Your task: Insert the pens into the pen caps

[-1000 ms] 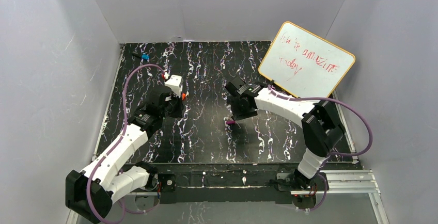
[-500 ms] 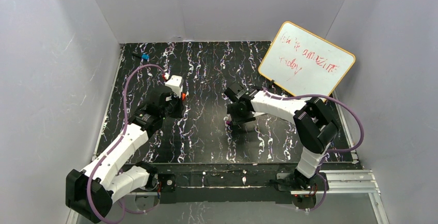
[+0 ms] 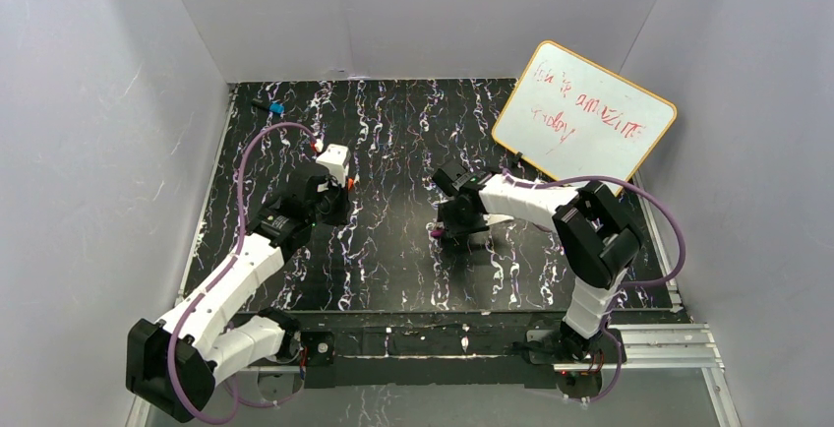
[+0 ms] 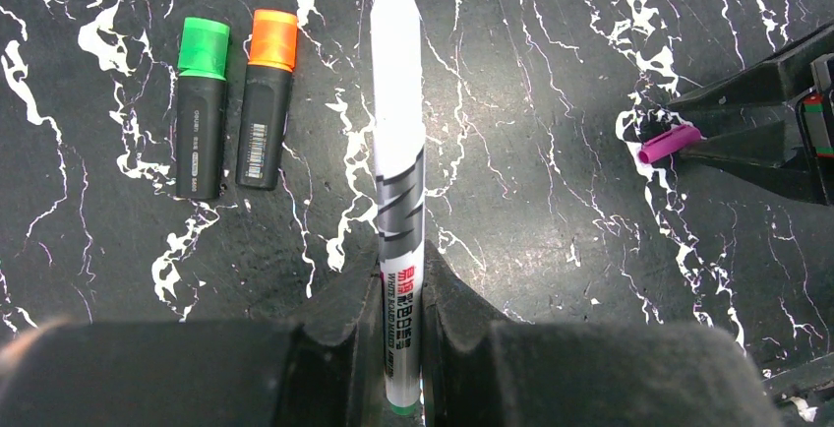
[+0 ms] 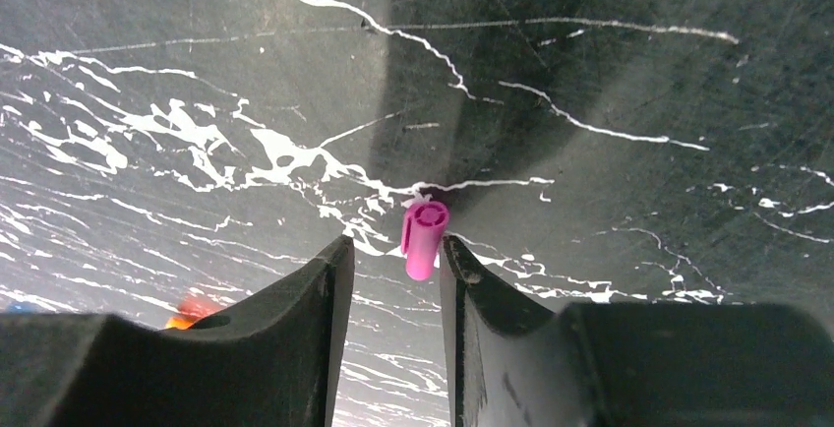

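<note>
My left gripper (image 4: 398, 284) is shut on the lower barrel of the white pen (image 4: 398, 142), which points away from the wrist over the black marbled table (image 4: 551, 230). Left of that pen, two black pens lie side by side on the table, one with a green end (image 4: 202, 112) and one with an orange end (image 4: 268, 102). The purple pen cap (image 5: 425, 240) lies on the table between the fingertips of my right gripper (image 5: 393, 252). The gripper is open, its right finger close against the cap and a gap at the left finger. From above, cap (image 3: 436, 234) and right gripper (image 3: 448, 222) sit mid-table.
A whiteboard (image 3: 585, 112) with red writing leans at the back right. A small blue object (image 3: 276, 109) lies at the table's back left corner. White walls enclose the table on three sides.
My right gripper has come down toward the purple cap and its jaws have narrowed around it. The left arm has stayed put with the white pen.
</note>
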Motion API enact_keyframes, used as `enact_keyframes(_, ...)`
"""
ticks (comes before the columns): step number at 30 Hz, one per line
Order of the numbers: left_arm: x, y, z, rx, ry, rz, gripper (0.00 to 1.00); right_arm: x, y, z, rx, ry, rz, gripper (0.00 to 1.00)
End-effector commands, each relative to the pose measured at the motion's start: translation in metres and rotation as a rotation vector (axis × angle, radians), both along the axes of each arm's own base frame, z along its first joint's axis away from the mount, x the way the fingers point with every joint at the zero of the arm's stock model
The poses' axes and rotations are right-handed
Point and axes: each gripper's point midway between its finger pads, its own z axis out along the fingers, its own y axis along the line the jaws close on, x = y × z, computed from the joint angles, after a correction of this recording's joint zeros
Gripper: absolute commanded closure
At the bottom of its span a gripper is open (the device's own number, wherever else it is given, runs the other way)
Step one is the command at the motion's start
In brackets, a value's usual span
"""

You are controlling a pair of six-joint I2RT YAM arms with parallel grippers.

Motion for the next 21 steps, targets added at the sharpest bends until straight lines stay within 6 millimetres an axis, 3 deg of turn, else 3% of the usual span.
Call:
enact_keyframes(1,-0.003,0.003,-0.007,0.013,0.022,0.003,1.00,0.001,-0.004,-0.009,-0.011,0.032,-0.073,0.56)
enact_keyframes(13,-0.003,0.003,-0.009,0.016,0.026,-0.001,1.00,0.000,-0.004,-0.023,-0.012,0.078,-0.066,0.55)
enact_keyframes(21,-0.003,0.003,-0.010,0.021,0.029,-0.001,1.00,-0.009,0.002,-0.022,0.010,0.161,-0.035,0.71)
